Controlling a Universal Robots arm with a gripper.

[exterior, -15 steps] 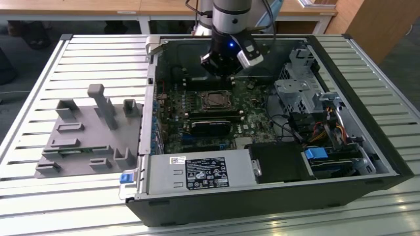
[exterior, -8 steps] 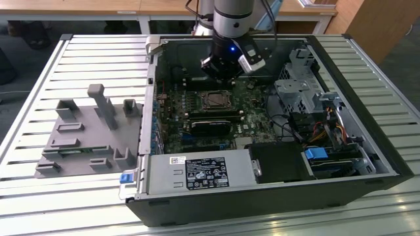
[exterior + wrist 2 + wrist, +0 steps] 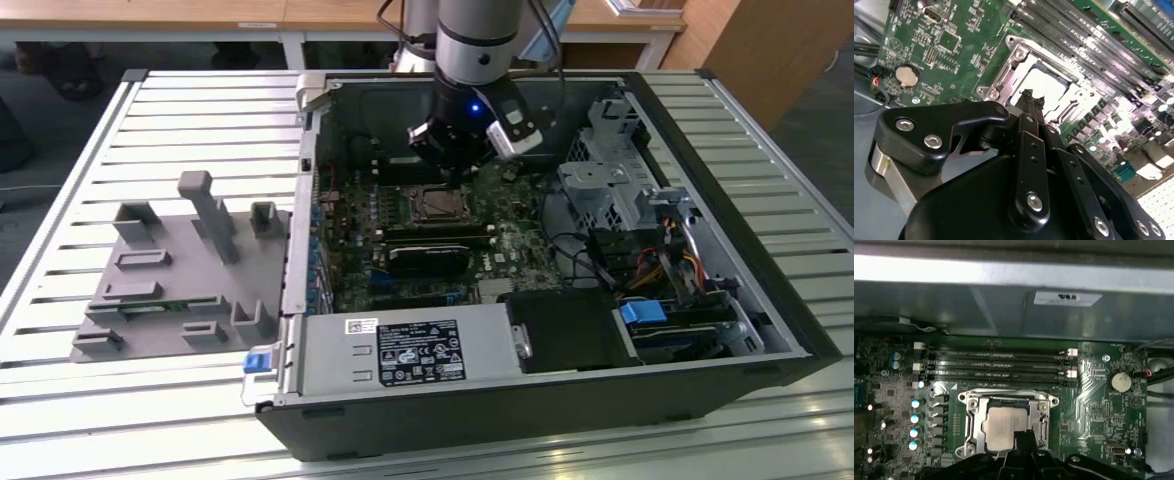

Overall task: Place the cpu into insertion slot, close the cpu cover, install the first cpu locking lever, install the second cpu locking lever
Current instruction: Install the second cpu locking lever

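Note:
The cpu, a flat square chip with a dull silver top, lies in the insertion slot on the green board, and it also shows in the second wrist view. The cpu cover, a silver frame with a square window, lies flat around the chip. My gripper hangs just above the near edge of the socket, its black fingertips pressed together with nothing between them. In the exterior view the gripper stands over the board inside the open case. I can make out a locking lever lying down along the side of the frame.
Long black memory slots run beside the socket, and a coin battery sits nearby. The power-supply box, the drive cage and cables crowd the case. A grey fixture lies on the slatted table at the exterior view's left.

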